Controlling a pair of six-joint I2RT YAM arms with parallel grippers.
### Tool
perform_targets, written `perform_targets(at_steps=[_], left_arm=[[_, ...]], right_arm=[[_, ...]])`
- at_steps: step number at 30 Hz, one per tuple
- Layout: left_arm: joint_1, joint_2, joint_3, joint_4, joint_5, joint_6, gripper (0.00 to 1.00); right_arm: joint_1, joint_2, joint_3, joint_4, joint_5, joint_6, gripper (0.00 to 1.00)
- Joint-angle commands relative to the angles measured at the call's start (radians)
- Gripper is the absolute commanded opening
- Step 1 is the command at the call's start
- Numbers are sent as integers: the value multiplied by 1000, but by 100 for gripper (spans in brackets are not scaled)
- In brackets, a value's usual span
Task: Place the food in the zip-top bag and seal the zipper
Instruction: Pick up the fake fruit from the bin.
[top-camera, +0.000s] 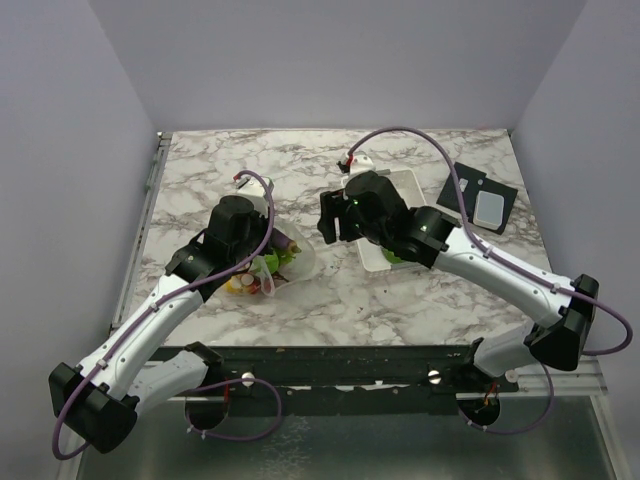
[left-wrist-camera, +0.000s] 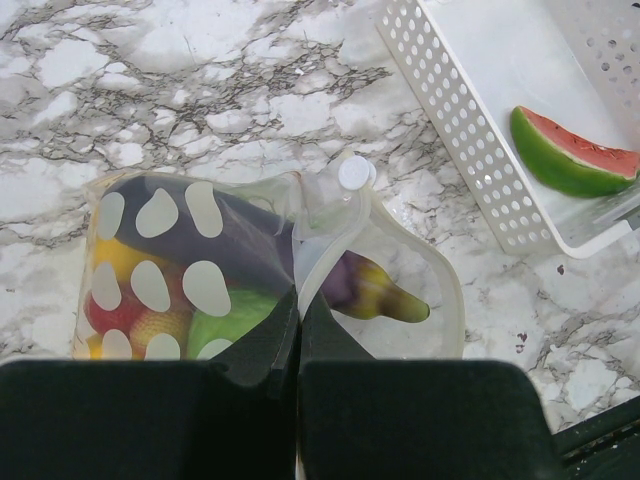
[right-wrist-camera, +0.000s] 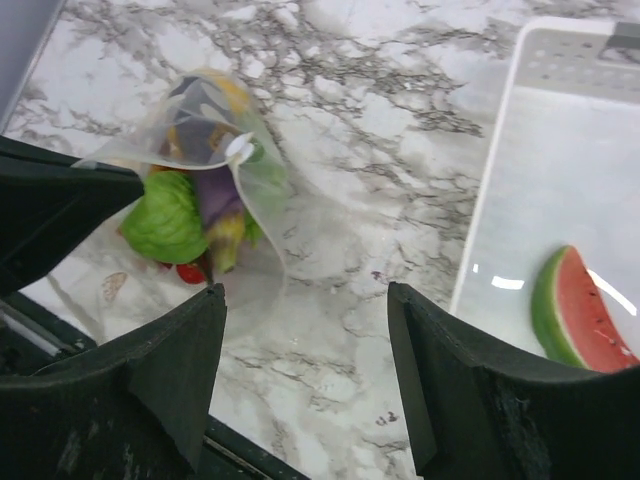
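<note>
The zip-top bag (left-wrist-camera: 200, 250) lies on the marble, its mouth gaping to the right. Through it show a dark purple eggplant (left-wrist-camera: 245, 240), plus yellow, red and green food pieces. My left gripper (left-wrist-camera: 298, 300) is shut on the near edge of the bag's mouth, where the zipper strip (left-wrist-camera: 459, 300) curves round. A watermelon slice (left-wrist-camera: 575, 155) lies alone in the white basket (left-wrist-camera: 450, 100). My right gripper (right-wrist-camera: 305, 295) hangs open over bare marble between the bag (right-wrist-camera: 215, 130) and the basket (right-wrist-camera: 500, 200), holding nothing. In the top view it (top-camera: 328, 218) sits just right of the bag (top-camera: 285, 262).
The perforated white basket (top-camera: 400, 185) stands at the middle right, partly under my right arm. A black card with a pale patch (top-camera: 480, 198) lies at the back right. Lilac walls close in the table on three sides.
</note>
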Motion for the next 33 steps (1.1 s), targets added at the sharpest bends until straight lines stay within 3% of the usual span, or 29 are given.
perform_targets(at_steps=[1, 15, 33], left_arm=[[-6, -1, 7, 15, -17, -7, 0], [-6, 0, 7, 15, -5, -7, 0], [-5, -4, 7, 15, -2, -6, 0]], right_arm=[[-37, -39, -25, -108, 84, -67, 71], [-265, -19, -133, -151, -27, -115, 72], [-418, 216, -199, -80, -112, -129, 74]])
